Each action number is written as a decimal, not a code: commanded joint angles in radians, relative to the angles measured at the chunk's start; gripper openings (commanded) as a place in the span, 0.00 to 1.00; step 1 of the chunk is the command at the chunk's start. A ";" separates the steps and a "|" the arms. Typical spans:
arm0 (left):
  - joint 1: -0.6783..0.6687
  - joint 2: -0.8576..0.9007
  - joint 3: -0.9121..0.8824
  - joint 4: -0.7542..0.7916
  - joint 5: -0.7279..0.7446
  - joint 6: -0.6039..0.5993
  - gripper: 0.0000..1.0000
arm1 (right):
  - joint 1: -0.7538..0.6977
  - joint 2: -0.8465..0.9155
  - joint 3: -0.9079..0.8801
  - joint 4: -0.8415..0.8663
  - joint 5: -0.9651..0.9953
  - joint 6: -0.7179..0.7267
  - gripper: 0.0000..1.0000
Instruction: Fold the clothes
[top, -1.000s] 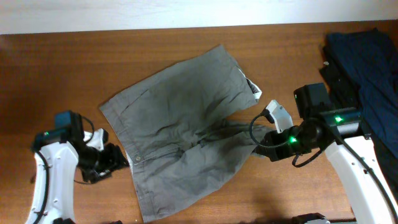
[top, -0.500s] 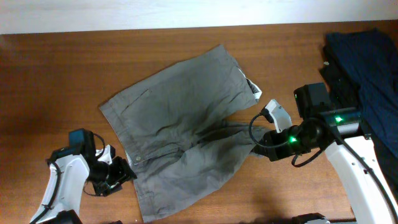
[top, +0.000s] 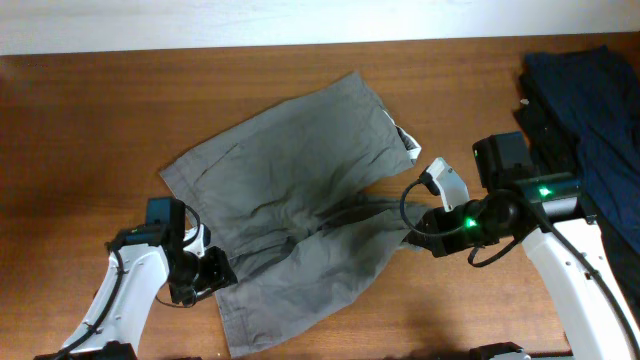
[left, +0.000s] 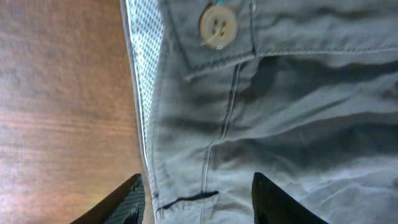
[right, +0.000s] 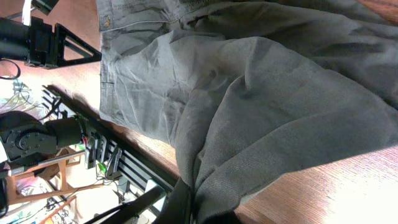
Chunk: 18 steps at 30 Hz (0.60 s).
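Observation:
The grey-olive shorts (top: 290, 210) lie spread and wrinkled across the middle of the wooden table (top: 80, 120). My left gripper (top: 215, 272) is open and straddles the waistband edge near the button (left: 217, 28), with the pale lining (left: 144, 68) showing beside it. The cloth lies between its fingertips (left: 196, 199). My right gripper (top: 418, 238) is shut on the hem of the right leg, with the cloth bunched in its jaws (right: 205, 208).
A pile of navy and black garments (top: 580, 110) lies at the right end of the table. The table's front edge and a black frame below it (right: 124, 165) show in the right wrist view.
My left arm has moved right, from off the shorts' left side onto the waistband edge. The right arm and its held hem have not moved.

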 joint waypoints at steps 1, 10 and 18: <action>-0.014 0.000 0.018 0.000 0.007 -0.022 0.54 | -0.004 -0.008 0.019 0.005 -0.024 -0.003 0.04; -0.013 0.000 0.268 0.143 -0.036 -0.018 0.00 | -0.004 0.011 -0.027 -0.079 0.246 0.322 0.04; -0.013 0.103 0.283 0.322 -0.166 0.107 0.00 | -0.005 0.051 -0.276 0.079 0.440 0.610 0.04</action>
